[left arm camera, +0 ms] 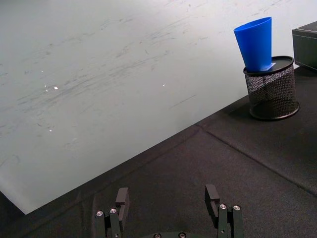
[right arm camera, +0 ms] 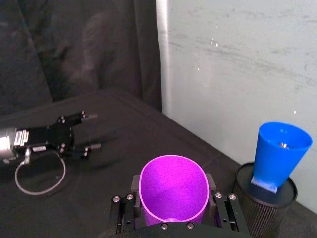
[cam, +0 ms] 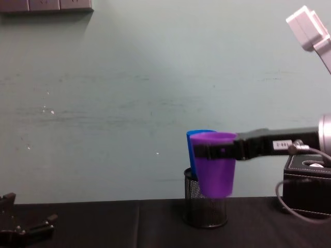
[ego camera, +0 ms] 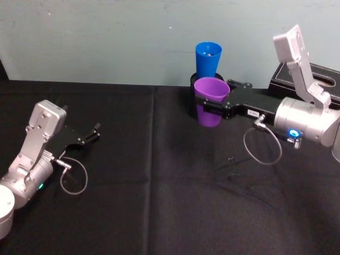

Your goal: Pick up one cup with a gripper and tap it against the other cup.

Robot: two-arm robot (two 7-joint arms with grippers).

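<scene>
Worktop (ego camera: 159, 212) is covered in black cloth, with a pale green wall behind it.

Right arm (ego camera: 305, 125): reaches in from the right edge of the head view, forearm roughly level, pointing left toward the back of the worktop. Blue ring light is lit on the silver wrist section, and a cable loops under it. In the chest view the forearm runs horizontal, well above the cloth.

Left arm (ego camera: 32, 154): folded low at the worktop's left side, wrist pointing right. Left gripper (ego camera: 91, 135) sits just over the cloth with jaws apart and nothing between them; in the left wrist view both fingers (left arm camera: 121, 201) stand clearly separated.

Black box (ego camera: 308, 79) at back right, behind the right arm.

Black mesh pen holder (cam: 206, 209) stands at back centre, near the wall.

Blue cup (ego camera: 208, 57) stands upright on top of the pen holder, slightly tilted, rim up.

Purple cup (ego camera: 211, 101) is upright and lifted clear of the worktop, just in front of the pen holder and blue cup. The chest view shows it overlapping the blue cup; can't tell if they are touching.

Right gripper (ego camera: 215, 104): jaws clamped on the purple cup's sides below the rim, 1 finger (right arm camera: 130, 191) each side.
</scene>
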